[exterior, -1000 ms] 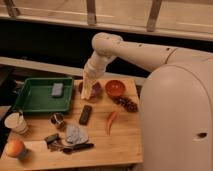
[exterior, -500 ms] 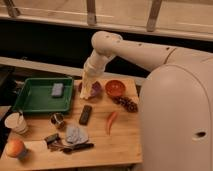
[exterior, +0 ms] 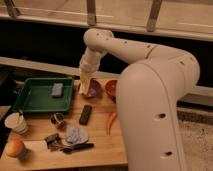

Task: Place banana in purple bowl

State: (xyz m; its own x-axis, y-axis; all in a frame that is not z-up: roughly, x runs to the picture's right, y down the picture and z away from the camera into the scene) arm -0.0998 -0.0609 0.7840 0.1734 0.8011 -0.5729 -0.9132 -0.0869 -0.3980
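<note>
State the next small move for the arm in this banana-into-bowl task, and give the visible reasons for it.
Probably a small release: the pincer hangs at the left rim of the purple bowl, with the pale banana at its tip, just over the bowl's edge. Nudging slightly right over the bowl's middle, then letting go, seems safest, since the orange bowl sits close beside it.

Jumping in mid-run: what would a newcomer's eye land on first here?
The big white arm fills the right side, reaching down over the table's back edge. Its gripper is at the purple bowl, with the banana at the bowl's left rim. A green tray sits left.
</note>
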